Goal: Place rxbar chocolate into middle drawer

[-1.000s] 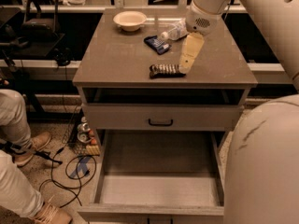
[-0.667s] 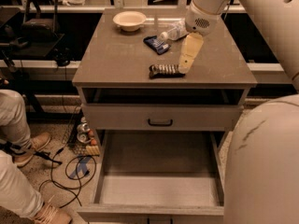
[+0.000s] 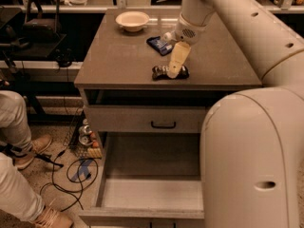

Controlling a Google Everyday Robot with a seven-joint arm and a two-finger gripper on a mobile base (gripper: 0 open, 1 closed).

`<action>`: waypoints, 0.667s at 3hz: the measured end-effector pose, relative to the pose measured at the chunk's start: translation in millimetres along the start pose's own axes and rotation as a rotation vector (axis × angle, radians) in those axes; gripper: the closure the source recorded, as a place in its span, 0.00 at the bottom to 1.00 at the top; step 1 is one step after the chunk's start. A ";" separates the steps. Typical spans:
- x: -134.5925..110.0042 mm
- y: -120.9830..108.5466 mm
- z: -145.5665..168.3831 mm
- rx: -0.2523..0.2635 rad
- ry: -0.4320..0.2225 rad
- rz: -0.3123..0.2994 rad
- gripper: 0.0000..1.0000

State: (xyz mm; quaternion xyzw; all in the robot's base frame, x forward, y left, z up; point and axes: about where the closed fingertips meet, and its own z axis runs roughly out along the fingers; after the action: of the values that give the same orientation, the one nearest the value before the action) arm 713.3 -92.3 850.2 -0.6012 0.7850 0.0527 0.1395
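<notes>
The rxbar chocolate (image 3: 160, 72), a dark-wrapped bar, lies flat on the cabinet top (image 3: 118, 65) near its front edge. My gripper (image 3: 174, 71) hangs from the arm at the upper right and comes down onto the middle of the bar, covering part of it. The middle drawer (image 3: 152, 194) is pulled out wide below, with a pale bare floor. Its right part is hidden behind my arm's large pale housing (image 3: 251, 156).
A blue-wrapped bar (image 3: 159, 44) and a pale bowl (image 3: 132, 19) lie farther back on the top. A shut drawer front with a black handle (image 3: 163, 124) sits above the open drawer. A person's legs (image 3: 14, 127) and floor cables (image 3: 71, 170) are at the left.
My gripper has moved left and slightly down, from beside the bar's right end to over its middle. The bar and drawer have not moved.
</notes>
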 end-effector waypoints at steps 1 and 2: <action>-5.2 -7.3 18.2 -0.011 -0.005 0.041 0.00; -6.5 -11.9 40.0 -0.031 -0.014 0.088 0.26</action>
State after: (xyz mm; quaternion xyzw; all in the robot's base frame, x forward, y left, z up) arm 732.5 -79.4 814.8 -0.5676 0.8089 0.0753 0.1333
